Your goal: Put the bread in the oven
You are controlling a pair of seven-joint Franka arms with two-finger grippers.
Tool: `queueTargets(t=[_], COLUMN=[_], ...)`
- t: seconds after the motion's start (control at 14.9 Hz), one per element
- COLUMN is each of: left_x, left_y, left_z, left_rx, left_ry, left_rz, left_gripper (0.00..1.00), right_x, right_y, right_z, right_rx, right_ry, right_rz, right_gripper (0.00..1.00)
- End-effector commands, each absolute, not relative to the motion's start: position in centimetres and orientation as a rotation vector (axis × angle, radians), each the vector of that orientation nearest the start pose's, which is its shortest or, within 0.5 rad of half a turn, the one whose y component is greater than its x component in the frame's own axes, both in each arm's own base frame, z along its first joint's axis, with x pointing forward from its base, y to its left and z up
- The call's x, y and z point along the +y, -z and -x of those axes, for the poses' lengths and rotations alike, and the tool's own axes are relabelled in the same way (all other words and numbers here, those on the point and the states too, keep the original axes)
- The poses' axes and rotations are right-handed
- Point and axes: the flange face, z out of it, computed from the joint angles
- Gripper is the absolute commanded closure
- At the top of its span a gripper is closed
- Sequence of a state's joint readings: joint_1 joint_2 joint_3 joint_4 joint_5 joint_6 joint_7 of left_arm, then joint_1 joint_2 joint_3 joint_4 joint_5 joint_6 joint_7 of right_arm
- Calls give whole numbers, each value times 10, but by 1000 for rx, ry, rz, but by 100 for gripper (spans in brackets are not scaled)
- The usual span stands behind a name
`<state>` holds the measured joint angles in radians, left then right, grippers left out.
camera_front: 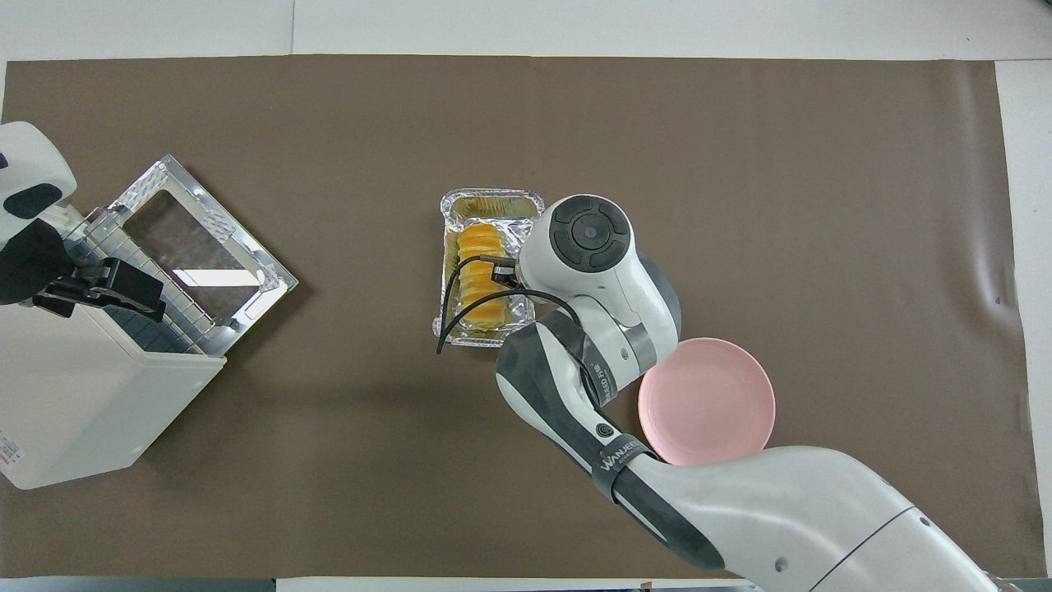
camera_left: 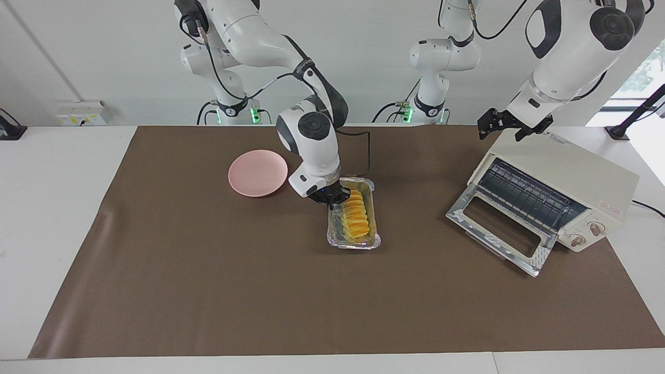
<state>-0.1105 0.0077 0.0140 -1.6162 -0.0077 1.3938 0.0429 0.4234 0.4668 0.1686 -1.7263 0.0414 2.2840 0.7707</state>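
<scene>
The yellow-orange ridged bread [camera_left: 356, 215] lies in a crinkled silver foil tray [camera_left: 336, 238] in the middle of the brown mat; it also shows in the overhead view [camera_front: 479, 284], as does the tray [camera_front: 491, 201]. My right gripper [camera_left: 333, 200] is low at the tray's rim, at the end nearer the robots, right beside the bread. The cream-white oven [camera_left: 569, 174] stands toward the left arm's end with its glass door [camera_left: 499, 228] dropped open and the dark rack showing. My left gripper [camera_left: 501, 130] is open and empty, just over the oven's top edge.
A round pink plate [camera_left: 257, 172] lies on the mat beside the tray, toward the right arm's end. A black cable [camera_left: 363, 150] on the right arm loops in the air close to the tray. The brown mat [camera_left: 208, 291] covers most of the white table.
</scene>
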Motion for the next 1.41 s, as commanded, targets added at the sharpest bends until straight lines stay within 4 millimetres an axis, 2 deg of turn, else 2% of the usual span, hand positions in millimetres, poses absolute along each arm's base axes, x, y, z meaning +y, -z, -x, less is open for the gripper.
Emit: queueTargets(t=[0.0,0.13,0.2,0.27,0.34,0.4,0.54,0.6,0.67,0.8,1.07,1.27,1.34], left_x=[-49,-49,-49,-49,-49,-49,-49,-49,-49,-49,-49,-49,-49], left_y=[-590,-590,-590,-590,-590,-590,-590,-590,-590,-590,-590,-590,-590], left_z=[-528,-528,-528,-528,-528,-528,-528,-528,-528,-528,-528,-528,-528], left_rx=[222,222,222,222,222,222,222,222,222,222,222,222,222], left_ry=[-336,-336,-336,-336,-336,-336,-336,-336,-336,-336,-336,-336,-336], left_rz=[3108,3108,3108,3108,3108,3108,3108,3108,3108,3108,3108,3108,3108], left_gripper=[0,0,0,0,0,0,0,0,0,0,0,0,0], right_x=[366,365,363,357,349,340,310,283,248,198,110,63,54], right_y=[-323,-322,-321,-323,-327,-339,-367,-390,-410,-457,-552,-599,-610], right_z=[-569,-569,-569,-572,-575,-582,-597,-604,-613,-616,-595,-567,-557], right_rx=[382,381,381,372,345,260,158,84,11,-94,-131,-57,-88], right_ry=[31,27,17,17,-13,-4,-25,-22,-12,19,93,124,111], right_rz=[2947,2951,2957,2977,3014,3059,3109,3120,3120,3121,3130,3151,3158], right_gripper=[100,100,93,61,24,0,0,0,0,0,0,0,0])
